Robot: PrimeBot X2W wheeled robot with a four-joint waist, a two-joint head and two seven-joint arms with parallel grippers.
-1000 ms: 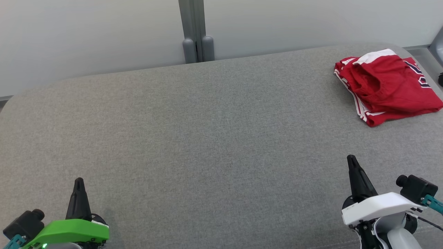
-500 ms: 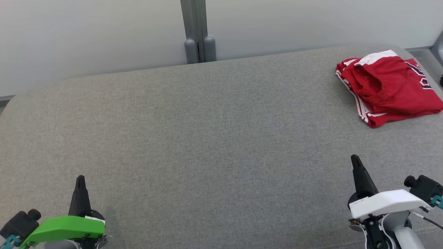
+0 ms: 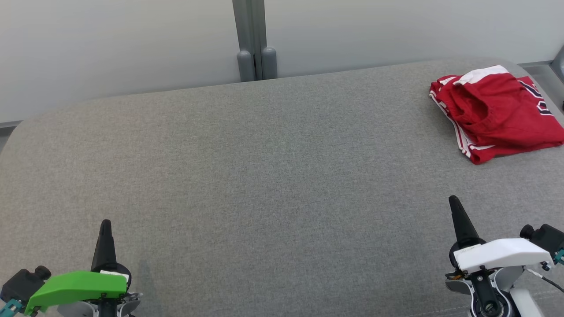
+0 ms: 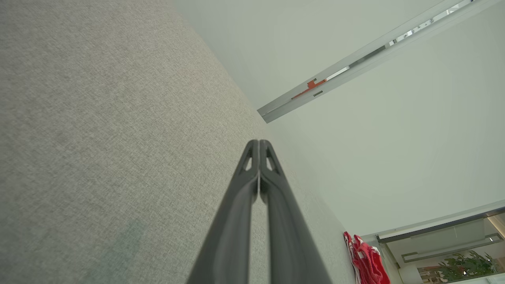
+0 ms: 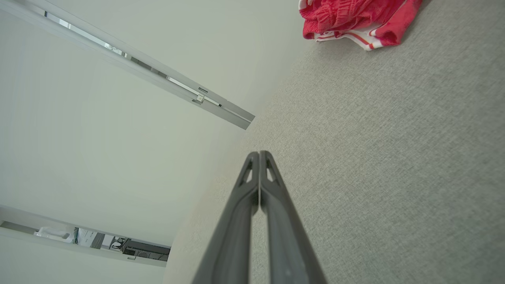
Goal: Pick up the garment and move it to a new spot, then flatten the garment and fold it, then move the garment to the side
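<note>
Nearest the robot, at the lower left of the head view, the left pincer [image 3: 105, 224] points up the picture from under a bright green wrist cover [image 3: 77, 285]. Its two dark fingers are pressed together into one thin spike with nothing between them, and the left wrist view shows them meeting only toward the tips. A small black camera [image 3: 22, 284] sits just beside the green cover.

At the lower right, the right pincer [image 3: 453, 201] rises in the same way from a white wrist cover [image 3: 502, 254]. It is likewise closed and empty, and in the right wrist view its fingers touch only toward the tips. Both pincers hang over the near part of the worktop [image 3: 282, 176], a broad surface covered in grey woven fabric with rounded corners.

Farther off, the garment [image 3: 493, 110] lies at the far right corner of the worktop. It is red cloth with white stripes along one edge, a white band at its far end and dark blue marks on its right side. It rests in a loose, rumpled fold, and its right side reaches the picture's edge. It is well apart from both pincers and closer to the right one, untouched by either.

Beyond the worktop stands a pale wall [image 3: 132, 44], with a grey post [image 3: 251, 39] running down it to two rounded grey caps at the worktop's far edge.
</note>
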